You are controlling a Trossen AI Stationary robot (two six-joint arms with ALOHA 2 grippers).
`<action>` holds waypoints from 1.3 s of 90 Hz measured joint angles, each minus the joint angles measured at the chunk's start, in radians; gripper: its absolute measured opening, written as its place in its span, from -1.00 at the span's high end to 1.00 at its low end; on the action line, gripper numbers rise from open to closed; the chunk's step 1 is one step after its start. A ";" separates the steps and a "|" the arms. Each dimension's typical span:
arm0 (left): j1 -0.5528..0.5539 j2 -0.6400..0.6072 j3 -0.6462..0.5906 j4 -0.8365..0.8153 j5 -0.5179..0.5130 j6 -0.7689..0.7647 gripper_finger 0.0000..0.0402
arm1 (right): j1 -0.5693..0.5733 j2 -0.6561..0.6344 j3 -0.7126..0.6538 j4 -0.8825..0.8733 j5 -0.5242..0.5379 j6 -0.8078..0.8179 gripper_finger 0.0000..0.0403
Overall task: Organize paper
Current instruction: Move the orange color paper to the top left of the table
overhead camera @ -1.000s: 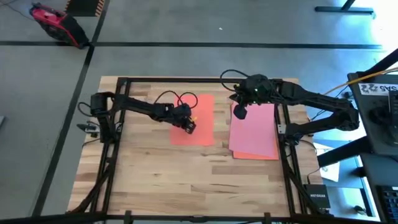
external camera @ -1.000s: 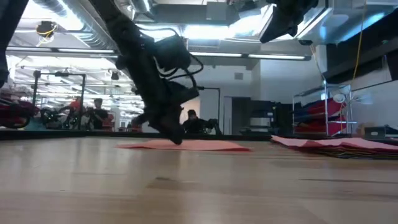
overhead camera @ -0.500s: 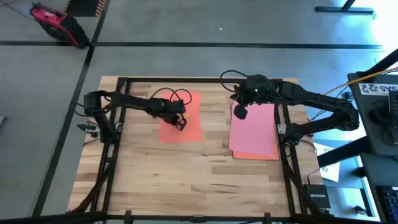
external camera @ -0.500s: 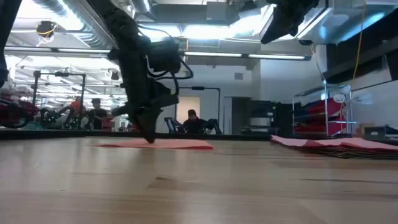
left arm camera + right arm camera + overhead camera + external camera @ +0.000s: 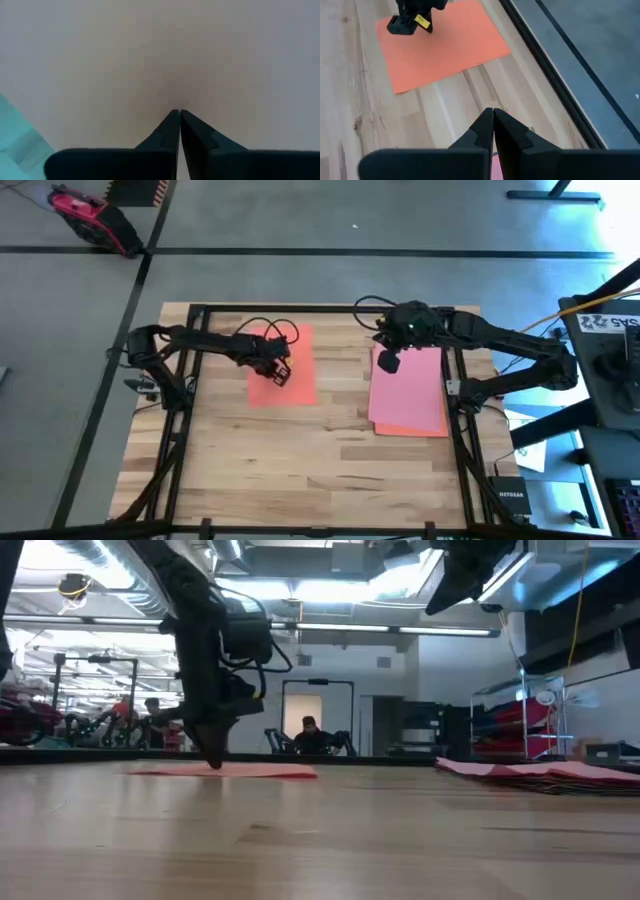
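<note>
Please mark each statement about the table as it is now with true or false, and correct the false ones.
1. The left gripper presses its tip down on the orange sheet. True.
2. The right gripper rests flat on the wooden table. False: in the low view it hangs high above the table, over the pink stack.
3. The orange sheet overlaps the pink stack. False: bare wood shows between them.
4. Both grippers have their fingers closed together. True: each wrist view shows the two dark fingers meeting.
5. The pink stack lies on the left arm's side. False: it lies on the right arm's side.
</note>
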 joint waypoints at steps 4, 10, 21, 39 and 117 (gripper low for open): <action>-0.003 -0.032 0.000 0.018 0.010 -0.013 1.00 | 0.000 0.000 0.000 0.001 0.000 -0.006 1.00; -0.008 -0.086 0.006 0.074 0.042 -0.014 1.00 | 0.000 0.000 0.000 0.003 0.007 -0.018 1.00; -0.032 -0.125 0.005 0.116 0.068 -0.052 1.00 | 0.000 0.000 0.000 0.006 0.029 -0.030 1.00; -0.100 -0.059 0.005 0.190 0.094 -0.112 1.00 | 0.000 0.000 0.000 0.008 0.043 -0.044 1.00; -0.098 -0.039 -0.077 -0.034 0.020 -0.124 1.00 | 0.000 0.000 0.000 -0.005 0.043 -0.041 1.00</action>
